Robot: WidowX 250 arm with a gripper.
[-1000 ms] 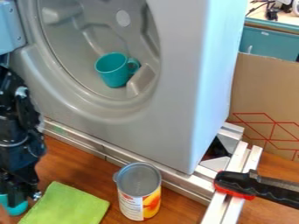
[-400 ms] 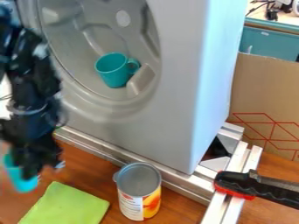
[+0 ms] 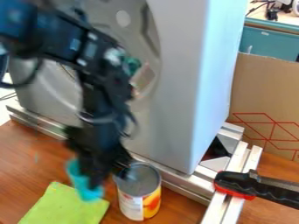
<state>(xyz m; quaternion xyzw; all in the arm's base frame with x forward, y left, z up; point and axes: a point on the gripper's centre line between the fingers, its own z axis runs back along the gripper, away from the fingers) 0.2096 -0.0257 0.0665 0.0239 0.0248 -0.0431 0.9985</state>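
The black gripper [image 3: 96,177] hangs left of centre over the wooden surface, pointing down, between the green cloth and the can. A teal cup [image 3: 83,181] is at its lower end, raised and slightly tilted, overlapping the upper right part of the green cloth [image 3: 55,208] in view. Just right of the gripper stands an upright can [image 3: 138,197] with a white, red and orange label. Behind the arm, inside the grey drum, part of a second teal mug [image 3: 132,65] shows; the arm covers most of it.
A large grey machine body [image 3: 181,87] stands behind the can on metal rails [image 3: 175,183]. At the right, a black and red clamp [image 3: 251,186] lies across the rails. A cardboard panel [image 3: 265,100] stands at the back right.
The arm has swung right and out over the work surface, carrying the teal cup from the left edge to above the cloth. It now covers most of the mug in the drum.
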